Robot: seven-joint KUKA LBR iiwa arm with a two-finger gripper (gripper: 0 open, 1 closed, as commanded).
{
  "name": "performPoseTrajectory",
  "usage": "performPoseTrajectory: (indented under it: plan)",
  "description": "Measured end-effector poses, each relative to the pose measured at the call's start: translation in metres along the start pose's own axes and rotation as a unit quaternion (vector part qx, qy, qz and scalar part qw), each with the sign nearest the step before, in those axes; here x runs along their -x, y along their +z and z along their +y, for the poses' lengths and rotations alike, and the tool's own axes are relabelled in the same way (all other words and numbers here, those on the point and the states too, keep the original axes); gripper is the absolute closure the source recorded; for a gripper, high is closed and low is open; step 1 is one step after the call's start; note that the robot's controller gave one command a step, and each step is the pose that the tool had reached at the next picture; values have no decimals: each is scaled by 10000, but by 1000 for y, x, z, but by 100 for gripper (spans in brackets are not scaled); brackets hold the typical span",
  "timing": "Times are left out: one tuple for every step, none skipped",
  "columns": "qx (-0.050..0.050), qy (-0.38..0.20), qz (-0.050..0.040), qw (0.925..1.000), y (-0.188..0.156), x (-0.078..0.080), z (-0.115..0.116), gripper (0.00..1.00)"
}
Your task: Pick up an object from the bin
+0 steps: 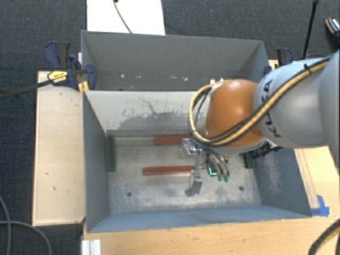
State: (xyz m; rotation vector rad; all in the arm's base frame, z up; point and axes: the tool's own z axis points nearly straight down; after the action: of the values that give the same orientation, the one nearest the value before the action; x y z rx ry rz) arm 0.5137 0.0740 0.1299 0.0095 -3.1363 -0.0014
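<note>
Here, the pincer hangs low over the floor of the grey bin, centre-right, just beside the right end of the nearer red-brown bar. Whether it is open or closed can't be told. A 2nd red-brown bar lies parallel to it, nearer the far wall. The dark green bar lies along the left wall, well apart. A small green obj. sits just right of the pincer, below the orange wrist cover.

Soft, even light is falling from above on the grey bin. The orange cover is carrying a faint sheen on its crown, and the arm is casting a dim shadow over the right part of the floor beneath it.
</note>
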Motion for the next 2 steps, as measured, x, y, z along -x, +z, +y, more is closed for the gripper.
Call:
performPoseTrajectory:
  plan:
    - [8, 259, -35, 9997, 63, 37, 28, 0]
    - [-1, -827, -46, 9966, 59, -25, 32, 0]
